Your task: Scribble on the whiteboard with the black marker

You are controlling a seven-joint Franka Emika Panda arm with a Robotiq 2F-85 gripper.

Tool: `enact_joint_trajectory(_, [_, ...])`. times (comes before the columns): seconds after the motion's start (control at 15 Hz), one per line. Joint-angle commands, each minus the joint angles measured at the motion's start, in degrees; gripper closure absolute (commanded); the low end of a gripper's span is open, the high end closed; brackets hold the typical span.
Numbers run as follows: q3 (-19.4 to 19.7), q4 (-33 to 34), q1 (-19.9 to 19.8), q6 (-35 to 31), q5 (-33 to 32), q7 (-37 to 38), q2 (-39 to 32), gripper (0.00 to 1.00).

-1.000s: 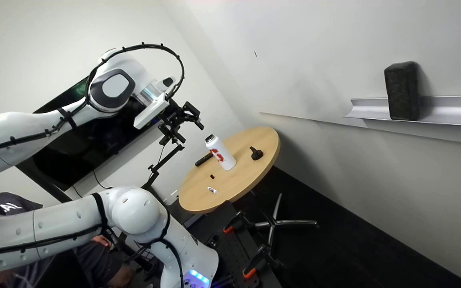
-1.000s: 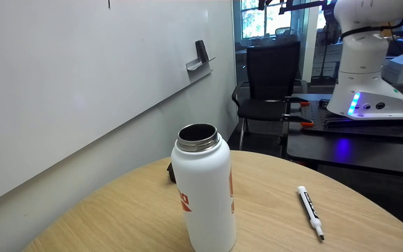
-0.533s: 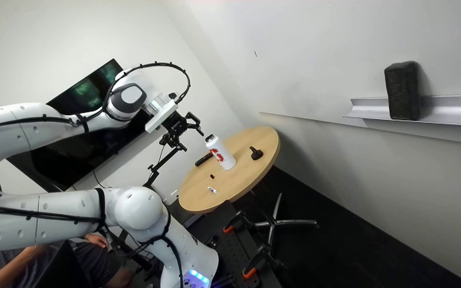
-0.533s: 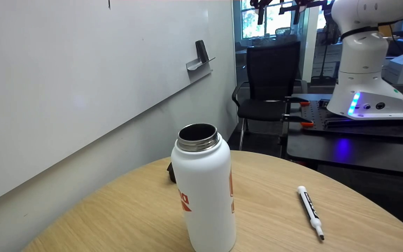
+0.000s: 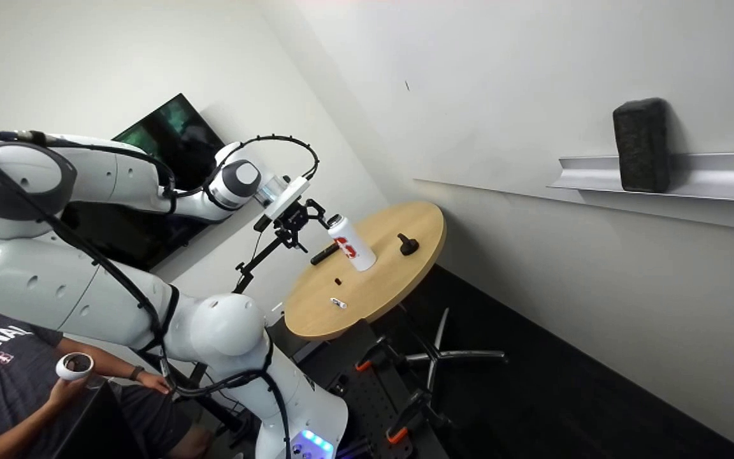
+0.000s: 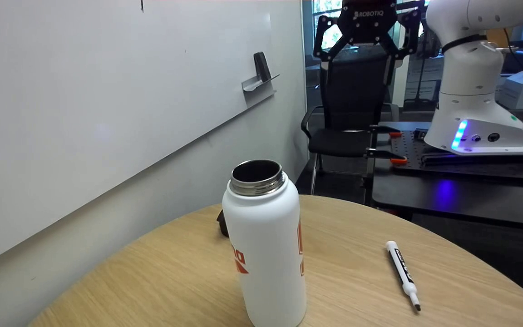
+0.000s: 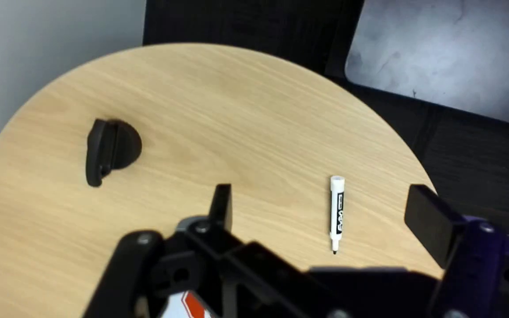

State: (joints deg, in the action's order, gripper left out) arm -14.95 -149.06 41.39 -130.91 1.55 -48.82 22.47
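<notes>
Most of the task looks undone: grasping, carrying, then scribbling on the whiteboard (image 6: pixel 107 100) (a short dark mark (image 6: pixel 142 5) there proves little). The gripper (image 6: pixel 356 78) is spread wide, holding nothing, well apart from the black-tipped marker (image 7: pixel 336 210) lying on the table (image 7: pixel 237 110).

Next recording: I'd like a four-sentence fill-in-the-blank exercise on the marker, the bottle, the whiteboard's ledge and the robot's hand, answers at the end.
The marker lies on the table, and its body is mostly ____ in color.
The bottle is not lying on its side; it stands ____.
Exactly ____ dark block stands on the ledge of the whiteboard.
The robot's hand holds nothing; its jaws are ____, not shut.
Missing words: white; upright; one; open.
</notes>
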Motion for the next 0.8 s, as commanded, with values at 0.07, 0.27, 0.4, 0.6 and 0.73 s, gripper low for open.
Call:
enact_joint_trajectory(0.07, [3.0, 2.4, 3.9, -7.1, 7.3, -15.4, -5.8, 0.0])
enact_joint_trajectory(0.27, [1.0, 1.8, 2.1, -6.3, 6.4, -13.3, -5.7, 0.0])
enact_joint_trajectory(0.4, [1.2, 2.0, 2.1, -6.3, 6.6, -14.1, -5.7, 0.0])
enact_joint_trajectory(0.6, [-0.2, 1.8, 1.2, -8.1, 4.2, -11.3, -7.9, 0.0])
enact_joint_trajectory(0.73, [-1.7, 1.0, 0.9, -10.5, 3.4, -8.6, -10.0, 0.0])
